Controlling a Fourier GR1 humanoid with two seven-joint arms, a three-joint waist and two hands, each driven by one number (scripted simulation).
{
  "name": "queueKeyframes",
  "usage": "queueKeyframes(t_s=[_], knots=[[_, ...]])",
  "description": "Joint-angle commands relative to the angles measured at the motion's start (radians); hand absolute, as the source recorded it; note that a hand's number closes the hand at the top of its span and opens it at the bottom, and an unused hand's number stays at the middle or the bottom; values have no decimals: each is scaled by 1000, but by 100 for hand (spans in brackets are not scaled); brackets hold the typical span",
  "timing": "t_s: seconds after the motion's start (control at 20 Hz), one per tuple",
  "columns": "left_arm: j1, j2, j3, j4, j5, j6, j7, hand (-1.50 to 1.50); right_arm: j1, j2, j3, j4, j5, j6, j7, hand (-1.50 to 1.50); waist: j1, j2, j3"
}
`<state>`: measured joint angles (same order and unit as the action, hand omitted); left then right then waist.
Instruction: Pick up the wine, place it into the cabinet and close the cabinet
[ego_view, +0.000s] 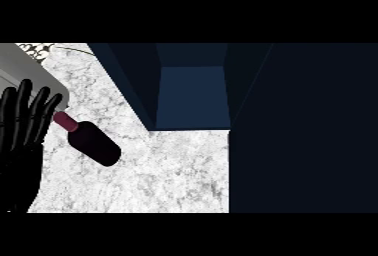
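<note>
- A black left hand (22, 130) is seen at the view's left edge, nearest the camera, with its fingers straight, spread apart and pointing up; nothing is held, and it appears to be at rest.
- The right hand is not in view.
- A dark maroon glass wine bottle with a lighter red neck and cap (88, 139) stands upright on the white, grey-veined marble desk (170, 170), neck seen up-left toward the left hand's fingertips and just beside them; contact cannot be confirmed.
- The open dark blue cabinet (190, 95) stands right of the bottle, its paler blue interior visible between dark side walls. A broad dark panel (310, 130) fills the view's right; whether this is the door cannot be told.
- A pale grey fixture with a rounded edge (29, 67) occupies the upper left corner.
- The step in hand is judged to be the pick-up, not yet begun.
- The bottle is smooth, round and likely to tip, so it is best grasped across the wide body, with the fingers curled fully round it before lifting.
- The neck should be avoided, being narrow and off balance.
</note>
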<state>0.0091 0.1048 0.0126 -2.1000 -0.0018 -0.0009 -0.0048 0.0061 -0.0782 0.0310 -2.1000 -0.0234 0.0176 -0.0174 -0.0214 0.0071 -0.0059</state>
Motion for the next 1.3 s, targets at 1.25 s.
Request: queueKeyframes(t_s=[1.25], knots=[[-131,253,316,13,825,-48,504,-150,-164,-72,81,-454,-114,-43,694,-150,20,-8,6]])
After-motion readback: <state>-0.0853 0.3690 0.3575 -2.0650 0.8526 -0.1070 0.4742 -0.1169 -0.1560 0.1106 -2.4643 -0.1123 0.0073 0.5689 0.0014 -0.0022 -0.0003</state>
